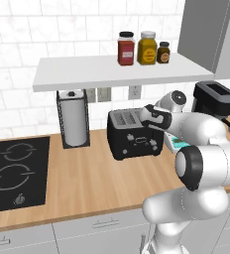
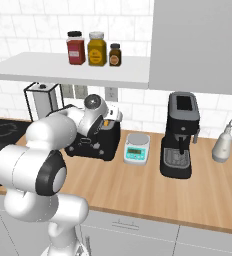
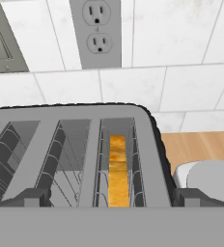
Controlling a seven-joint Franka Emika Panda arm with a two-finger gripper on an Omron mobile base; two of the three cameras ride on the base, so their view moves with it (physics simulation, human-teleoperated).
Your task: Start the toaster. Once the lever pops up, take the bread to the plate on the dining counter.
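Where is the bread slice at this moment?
In the hand view the bread stands on edge inside the toaster, in its rightmost visible slot, just ahead of the open gripper, below the wall outlet.

Brightness: all three views are evenly bright, with flat rendered light and no dim corners.
Light source: it seems to come from above; no lamp is visible.
Shadows: no clear shadow shows under the long white wall shelf [image 1: 112, 72] on the white tiled wall [image 1: 18, 49]; the slots of the black boxy four-slot toaster [image 3: 70, 154] are dark inside.
Glare: faint sheen on the light-wood surface [image 1: 87, 183]; no blown-out spots.
Sharpness: edges are slightly soft and jagged; jar labels are unreadable.
Distortion: none noticeable at the borders.
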